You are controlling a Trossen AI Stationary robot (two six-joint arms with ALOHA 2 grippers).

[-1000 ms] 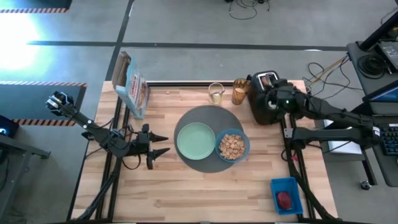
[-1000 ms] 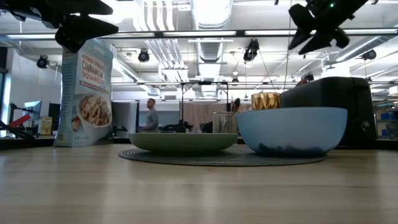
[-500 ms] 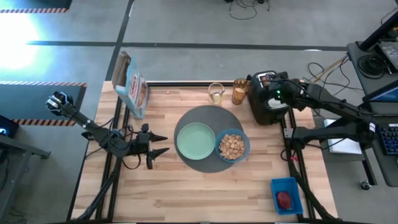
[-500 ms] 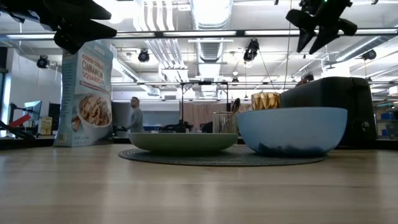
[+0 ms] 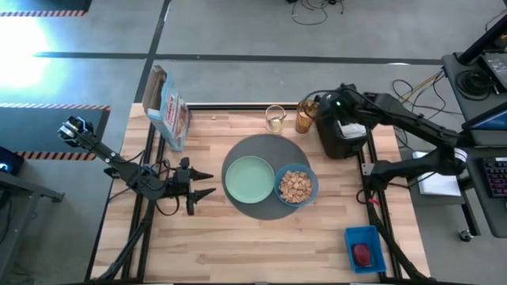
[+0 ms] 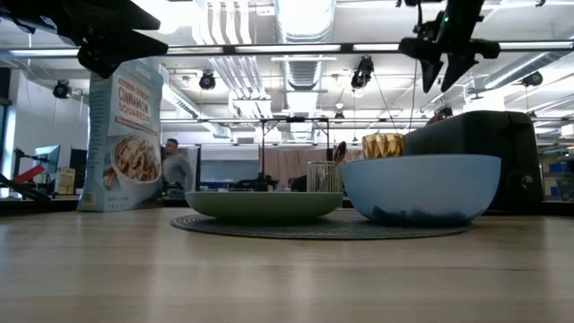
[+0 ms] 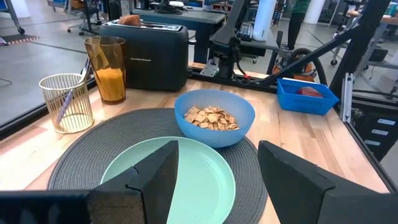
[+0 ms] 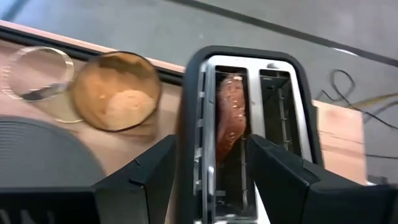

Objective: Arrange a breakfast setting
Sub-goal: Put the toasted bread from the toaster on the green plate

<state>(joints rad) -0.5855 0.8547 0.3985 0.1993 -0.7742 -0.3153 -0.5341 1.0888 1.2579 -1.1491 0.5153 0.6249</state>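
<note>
Right end effector (image 8: 208, 180) hangs above the black toaster (image 5: 342, 131) at the far right of the table (image 5: 261, 237), fingers parted and empty, one on each side of the slot that holds the brown toast slice (image 8: 229, 121). That slice stands upright in one of the two slots; the other slot shows nothing in it. Left end effector (image 5: 207, 184) waits well above the table on the left, its fingers likewise spread and holding nothing, pointed toward the mat.

Just beside the toaster stand the amber glass (image 5: 306, 116), which holds an orange liquid, and a clear wire-pattern cup (image 5: 275, 118) with a utensil in it. A cereal box (image 5: 169, 109) stands upright at the far left edge. A blue basket (image 5: 364, 248) with a small red food piece (image 5: 362, 254) sits at the near right corner.

At the centre lies the round dark-grey mat (image 5: 265, 142). On it sit the pale green plate (image 5: 249, 179), bare, and the blue bowl (image 5: 296, 187) filled with cereal squares (image 7: 211, 118), touching or nearly touching the plate.

A person (image 6: 174, 167) stands in the room behind the table.
</note>
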